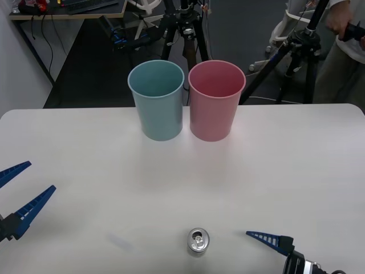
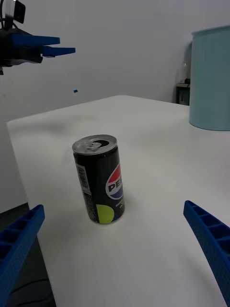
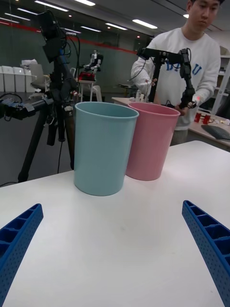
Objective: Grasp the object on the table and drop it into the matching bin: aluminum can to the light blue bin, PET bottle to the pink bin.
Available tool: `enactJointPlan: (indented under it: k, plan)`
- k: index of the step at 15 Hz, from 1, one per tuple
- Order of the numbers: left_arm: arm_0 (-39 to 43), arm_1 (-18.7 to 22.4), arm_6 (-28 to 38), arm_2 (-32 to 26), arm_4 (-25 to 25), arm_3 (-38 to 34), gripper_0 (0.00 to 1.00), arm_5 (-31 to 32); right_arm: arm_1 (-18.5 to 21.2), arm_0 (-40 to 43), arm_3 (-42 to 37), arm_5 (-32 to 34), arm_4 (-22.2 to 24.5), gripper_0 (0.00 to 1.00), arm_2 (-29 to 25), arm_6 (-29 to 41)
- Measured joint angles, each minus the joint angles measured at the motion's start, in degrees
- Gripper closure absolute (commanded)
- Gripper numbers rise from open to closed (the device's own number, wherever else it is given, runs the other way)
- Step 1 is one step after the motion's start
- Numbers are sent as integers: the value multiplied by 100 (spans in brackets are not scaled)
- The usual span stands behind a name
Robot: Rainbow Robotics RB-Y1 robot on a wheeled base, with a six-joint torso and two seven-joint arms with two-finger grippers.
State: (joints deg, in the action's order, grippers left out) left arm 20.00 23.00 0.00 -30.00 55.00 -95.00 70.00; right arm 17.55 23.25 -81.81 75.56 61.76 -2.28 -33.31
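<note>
Lab room, dark floor, tripods [image 1: 185,28] standing behind the table [image 1: 296,165]; white tabletop w/ rounded far corners fills the front view.

Bins: light blue bin [image 1: 157,100] and pink bin [image 1: 216,100] side by side at the far-centre edge, upright, rims up, walls touching or nearly so; blue is on the robot's left of pink. Left wrist view shows the same pair, light blue bin [image 3: 104,147] nearer the camera, pink bin [image 3: 152,141] just behind it.

Aluminum can [image 1: 198,241]: near edge of table, approx centre, slightly to the robot's right. Upright, long axis vertical, shiny top w/ pull tab facing up. Well apart from both bins. Right wrist view: aluminum can [image 2: 98,178] stands on its base, dark label w/ round logo on the side facing the camera, between the two right fingers but not touching either.

Right gripper [image 2: 115,249]: low, just beside the can, fingers wide apart, nothing held. One blue finger tip [image 1: 267,238] seen in front view, pointing toward the can.

Left gripper [image 1: 20,188]: near-left edge of table, off the surface, fingers spread, empty; well apart from the can. Aimed toward the bins per left wrist view.
</note>
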Motion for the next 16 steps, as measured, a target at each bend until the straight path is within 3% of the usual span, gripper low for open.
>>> enactJointPlan:
  k: [16]
  plan:
    - [0, 0, 0, 0, 0, 0, 0, 0, -284, -324, 0, -1121, 3, 0, 976, -294]
